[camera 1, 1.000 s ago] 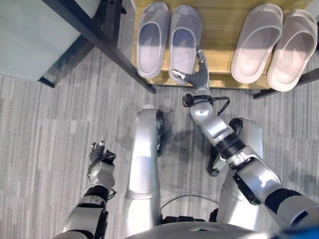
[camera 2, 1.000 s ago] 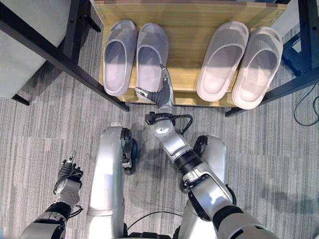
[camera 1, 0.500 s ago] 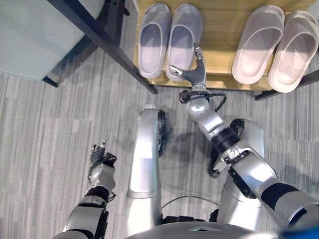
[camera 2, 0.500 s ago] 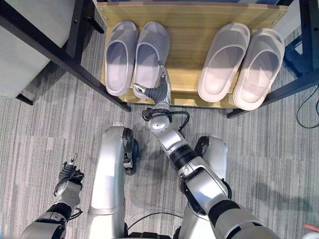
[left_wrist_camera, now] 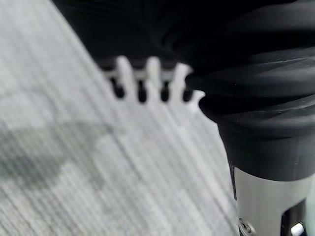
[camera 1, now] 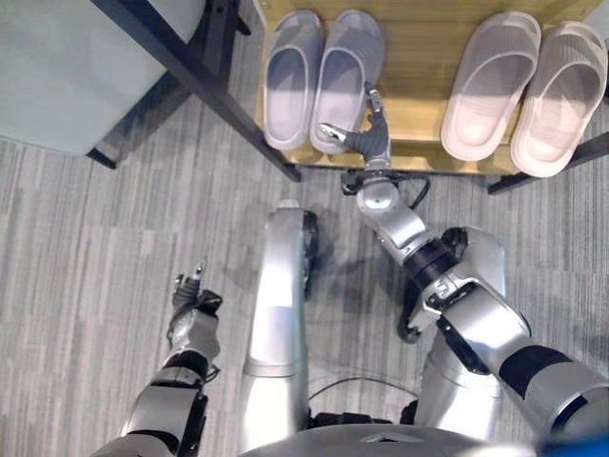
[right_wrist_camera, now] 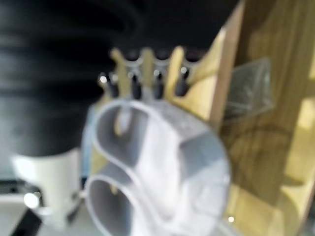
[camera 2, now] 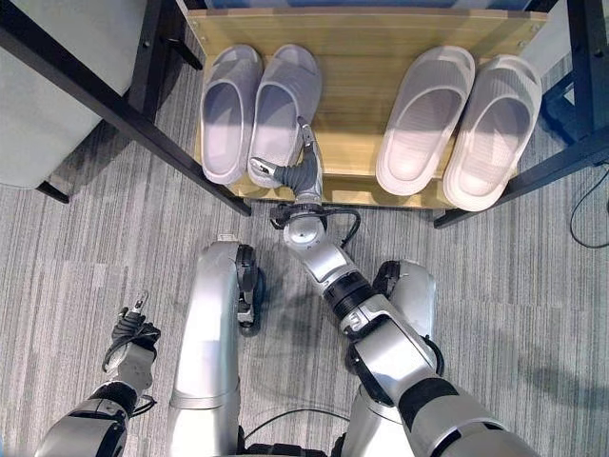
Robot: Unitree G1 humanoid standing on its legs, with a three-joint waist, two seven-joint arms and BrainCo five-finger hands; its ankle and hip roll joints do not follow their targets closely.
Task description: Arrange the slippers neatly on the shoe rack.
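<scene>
In the head views a wooden shoe rack (camera 2: 352, 29) fills the upper centre of the frame, with a grey pair of slippers (camera 2: 257, 109) on its left half and a beige pair (camera 2: 457, 124) on its right half. All four lie lengthwise up the frame, toes toward the top edge, heels at the rack's front edge; the beige pair leans slightly to the right.

The right hand (camera 2: 301, 174) sits at the heel of the inner grey slipper (camera 2: 279, 112), fingers extended along its right side and thumb spread across the heel, touching it.

The right wrist view shows, from close up, the grey slippers' heel openings (right_wrist_camera: 147, 167) past the straight fingers.

The left hand (camera 1: 193, 319) hangs low at lower left over grey carpet (camera 1: 86, 286), fingers loosely extended, holding nothing.

A dark metal frame (camera 2: 114, 105) crosses the upper left beside the rack.
</scene>
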